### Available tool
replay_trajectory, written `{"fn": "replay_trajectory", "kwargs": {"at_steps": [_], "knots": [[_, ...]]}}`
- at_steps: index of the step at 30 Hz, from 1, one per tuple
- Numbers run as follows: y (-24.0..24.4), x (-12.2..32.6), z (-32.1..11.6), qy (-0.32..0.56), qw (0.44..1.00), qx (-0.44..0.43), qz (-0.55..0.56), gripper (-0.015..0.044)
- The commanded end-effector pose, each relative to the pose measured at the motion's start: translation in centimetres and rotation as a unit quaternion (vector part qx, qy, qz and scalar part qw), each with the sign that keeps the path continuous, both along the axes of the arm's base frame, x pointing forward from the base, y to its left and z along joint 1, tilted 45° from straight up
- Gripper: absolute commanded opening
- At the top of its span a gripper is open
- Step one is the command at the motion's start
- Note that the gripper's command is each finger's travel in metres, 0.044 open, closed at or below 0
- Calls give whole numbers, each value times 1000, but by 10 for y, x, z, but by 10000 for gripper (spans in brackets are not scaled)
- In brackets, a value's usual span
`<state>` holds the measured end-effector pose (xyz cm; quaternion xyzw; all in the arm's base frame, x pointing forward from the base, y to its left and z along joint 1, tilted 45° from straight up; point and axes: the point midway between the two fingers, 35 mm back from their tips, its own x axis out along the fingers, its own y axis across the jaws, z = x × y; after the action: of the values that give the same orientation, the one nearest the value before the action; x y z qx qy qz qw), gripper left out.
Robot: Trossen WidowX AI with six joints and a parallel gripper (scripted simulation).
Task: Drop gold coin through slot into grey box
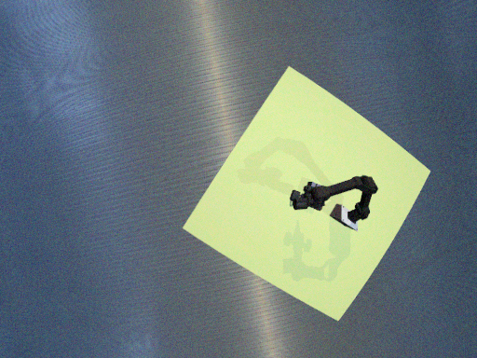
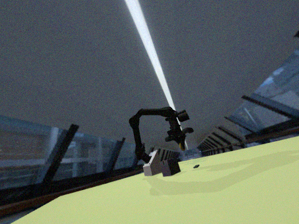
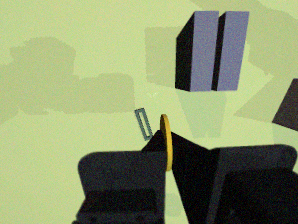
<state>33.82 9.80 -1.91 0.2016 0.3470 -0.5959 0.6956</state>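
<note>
Clamped in the gripper [image 3: 167, 150], the gold coin [image 3: 166, 141] is held edge-on above the mat. Farther off and to the right lies the grey box [image 3: 212, 51]; its dark slot [image 3: 218, 51] is seen running near-to-far, roughly parallel with the coin's edge.

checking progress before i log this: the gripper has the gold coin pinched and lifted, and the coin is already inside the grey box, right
Not quite. The gripper does have the gold coin pinched and lifted, but the coin is not in the grey box yet. The wrist view shows it edge-on between the fingers, apart from the box, with the empty holder on the mat below.
</note>
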Motion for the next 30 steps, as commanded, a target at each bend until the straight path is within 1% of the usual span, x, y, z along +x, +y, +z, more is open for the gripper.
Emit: {"fn": "replay_trajectory", "kwargs": {"at_steps": [1, 30], "knots": [[-7, -3, 7, 0, 1000, -1, 2, 0], [-57, -34, 51, 2, 1000, -3, 2, 0]]}}
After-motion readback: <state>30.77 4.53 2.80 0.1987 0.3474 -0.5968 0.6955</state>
